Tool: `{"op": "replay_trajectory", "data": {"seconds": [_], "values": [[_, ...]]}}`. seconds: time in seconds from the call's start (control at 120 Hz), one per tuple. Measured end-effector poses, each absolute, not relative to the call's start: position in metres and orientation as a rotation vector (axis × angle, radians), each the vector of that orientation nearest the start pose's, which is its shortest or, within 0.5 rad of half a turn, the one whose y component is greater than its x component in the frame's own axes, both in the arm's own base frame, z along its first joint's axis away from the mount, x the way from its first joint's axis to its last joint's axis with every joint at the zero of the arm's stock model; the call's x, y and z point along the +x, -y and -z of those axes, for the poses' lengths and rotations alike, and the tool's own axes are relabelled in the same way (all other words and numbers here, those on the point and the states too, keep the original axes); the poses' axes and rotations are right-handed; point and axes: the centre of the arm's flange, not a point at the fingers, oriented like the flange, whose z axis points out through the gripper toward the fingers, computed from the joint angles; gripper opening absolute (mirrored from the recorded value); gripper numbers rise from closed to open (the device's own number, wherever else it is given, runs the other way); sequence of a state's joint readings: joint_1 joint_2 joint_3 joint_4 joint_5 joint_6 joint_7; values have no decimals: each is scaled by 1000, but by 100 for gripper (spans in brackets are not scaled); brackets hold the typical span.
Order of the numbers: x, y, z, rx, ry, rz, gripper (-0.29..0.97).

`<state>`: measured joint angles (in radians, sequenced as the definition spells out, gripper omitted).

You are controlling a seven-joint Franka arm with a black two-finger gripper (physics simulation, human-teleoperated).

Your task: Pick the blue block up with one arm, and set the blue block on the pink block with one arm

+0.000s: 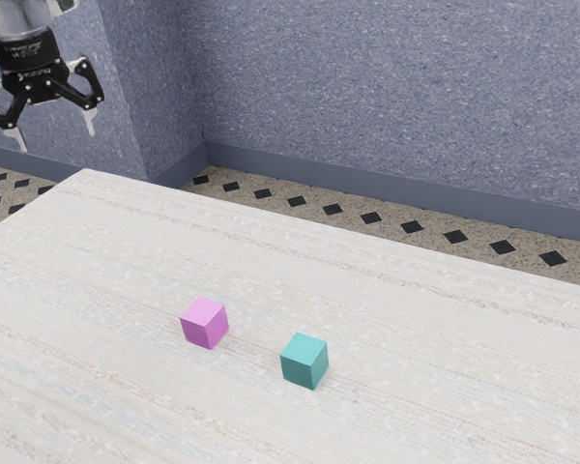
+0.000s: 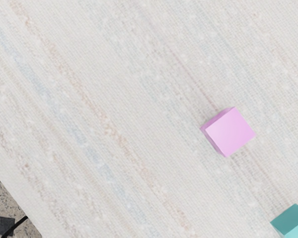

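Our black two-finger gripper (image 1: 55,133) hung high above the far corner of the pale, wood-grained table (image 1: 416,309), at the exterior view's upper left, its fingers spread apart and holding nothing; we judged the task not yet begun. The small blue cube-shaped block (image 1: 304,360) sat flat on the tabletop, untouched and well apart from our hand; the small pink cube-shaped block (image 1: 204,322) sat near it, toward the exterior view's left, with bare table between the two and nothing stacked on either. In the wrist view we looked down on the pink block (image 2: 228,131), with part of the blue block (image 2: 292,225) near it. All the work lay ahead, by our reckoning: the reach, the descent, the grasp, the lift, the carry and the placing. The blue block looked more teal than blue; plain, sharp-edged and evenly coloured, it rested on one face, turned at a slant to the table's grain.
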<state>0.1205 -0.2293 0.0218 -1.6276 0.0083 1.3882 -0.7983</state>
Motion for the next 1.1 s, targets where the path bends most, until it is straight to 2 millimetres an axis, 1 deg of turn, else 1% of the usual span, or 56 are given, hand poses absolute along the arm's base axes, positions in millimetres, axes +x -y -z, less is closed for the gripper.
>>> {"op": "replay_trajectory", "data": {"seconds": [0.05,0.142,0.192,0.208,0.242,0.267,0.325,0.342,0.408,0.433,0.475,0.542,0.6,0.658,0.742,0.842,0.9,0.992,1.042,1.1], "values": [[458,-70,-690,-2743,1501,-18,68],[462,-70,-684,-2665,1618,2,68],[464,-58,-679,-2642,1642,4,68],[462,-54,-676,-2631,1650,-7,68],[461,-35,-670,-2630,1630,-33,68],[468,-20,-660,-2632,1607,-56,68],[489,7,-626,-2649,1544,-116,68],[492,15,-617,-2657,1525,-128,68],[502,45,-567,-2685,1450,-190,68],[506,54,-554,-2702,1428,-203,68],[510,67,-544,-2744,1379,-200,68],[514,76,-533,-2828,1249,-192,68],[520,88,-518,-2889,1132,-193,68],[528,107,-498,-2947,1004,-183,68],[530,135,-466,-3006,819,-188,68],[537,168,-428,-3057,625,-195,68],[540,176,-409,-3082,553,-196,68],[540,172,-383,-3116,510,-200,68],[542,172,-373,-3137,484,-187,68],[545,177,-367,-3161,440,-164,68]]}}
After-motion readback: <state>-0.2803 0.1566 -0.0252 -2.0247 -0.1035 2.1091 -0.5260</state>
